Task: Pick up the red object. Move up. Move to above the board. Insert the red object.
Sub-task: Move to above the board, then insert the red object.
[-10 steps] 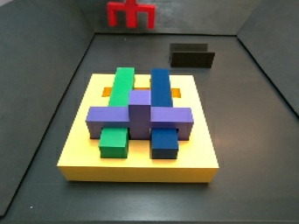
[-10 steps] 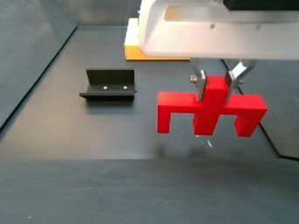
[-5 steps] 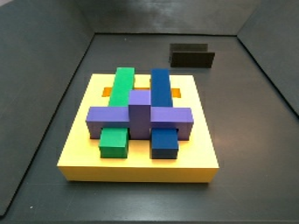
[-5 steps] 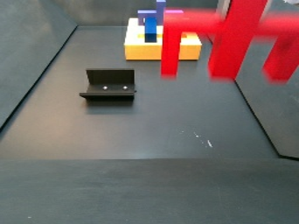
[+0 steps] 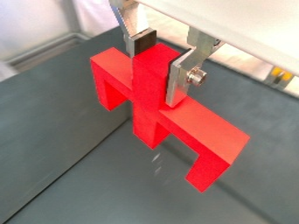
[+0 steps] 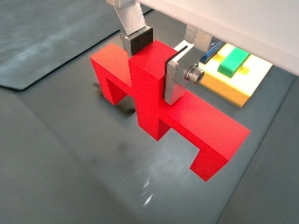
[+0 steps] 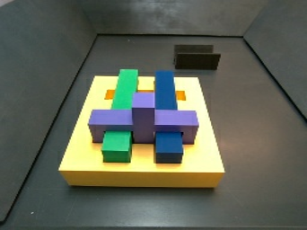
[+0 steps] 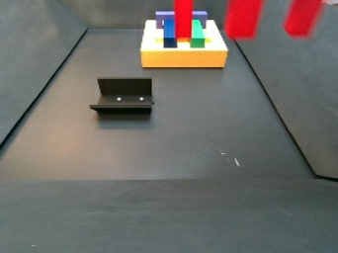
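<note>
The board [image 7: 84, 166] is the largest thing in view, a flat yellow slab lying on the dark floor [image 8: 158, 148], well below the jaws and apart from them; in a wrist view its corner [image 6: 233, 90] shows just past the fingers, carrying a green block [image 6: 235, 59]; in a side view it bears a green block [image 7: 122, 88] and a blue block [image 7: 164, 88] running lengthwise, with a purple block [image 7: 144, 119] crossing over them and orange slots [image 7: 180, 92] at the far end; the fixture [image 8: 123, 96], a dark L-shaped bracket, stands on the floor well away from the jaws and from the board; the red object [image 5: 146, 96] hangs clear of the floor between the jaws, its upright stub clamped by the two silver fingers [image 5: 184, 74], its bar reaching out to either side of them and its legs pointing down; in a side view only the blurred lower ends of the legs [image 8: 244, 17] show at the upper edge, beside the board's far end; the gripper [image 6: 156, 59] is closed on the stub of the red object, a dark pad pressed against each side.
</note>
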### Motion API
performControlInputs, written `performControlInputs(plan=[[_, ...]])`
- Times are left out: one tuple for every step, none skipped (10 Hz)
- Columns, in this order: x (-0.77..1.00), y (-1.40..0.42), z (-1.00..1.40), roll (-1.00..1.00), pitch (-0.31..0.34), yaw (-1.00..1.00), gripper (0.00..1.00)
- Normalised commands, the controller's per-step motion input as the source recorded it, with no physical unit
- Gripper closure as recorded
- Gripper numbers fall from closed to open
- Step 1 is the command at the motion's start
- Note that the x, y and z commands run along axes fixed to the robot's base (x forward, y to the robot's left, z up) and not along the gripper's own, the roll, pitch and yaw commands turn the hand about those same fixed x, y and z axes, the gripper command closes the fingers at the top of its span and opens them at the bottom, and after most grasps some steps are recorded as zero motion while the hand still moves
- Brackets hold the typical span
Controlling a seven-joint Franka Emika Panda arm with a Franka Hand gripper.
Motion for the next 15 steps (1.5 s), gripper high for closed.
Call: performControlInputs(plan=[[0.16, -1.4, 0.13, -0.04, 0.064, 0.11, 1.0], [0.15, -1.4, 0.13, -0.02, 0.023, 0.05, 1.0], [0.15, -1.4, 0.13, 0.0, 0.019, 0.03, 1.0], [0.15, -1.4, 0.13, 0.0, 0.019, 0.02, 1.0], [0.15, -1.4, 0.14, -0.01, 0.021, 0.02, 1.0], [0.16, -1.4, 0.15, -0.02, 0.037, 0.01, 1.0], [0.16, -1.4, 0.15, 0.01, 0.06, 0.01, 1.0], [0.18, -1.4, 0.15, 0.01, 0.088, 0.0, 1.0], [0.21, -1.4, 0.16, -0.01, 0.118, 0.01, 1.0], [0.23, -1.4, 0.16, 0.01, 0.143, 0.01, 1.0], [0.28, -1.4, 0.18, 0.01, 0.156, 0.01, 1.0], [0.17, -0.72, 0.1, 0.02, 0.161, 0.01, 1.0], [0.11, -0.26, 0.05, 0.02, 0.136, 0.01, 1.0], [0.08, -0.17, 0.04, 0.02, 0.104, 0.01, 1.0], [0.06, 0.0, 0.0, 0.0, 0.0, 0.0, 1.0]])
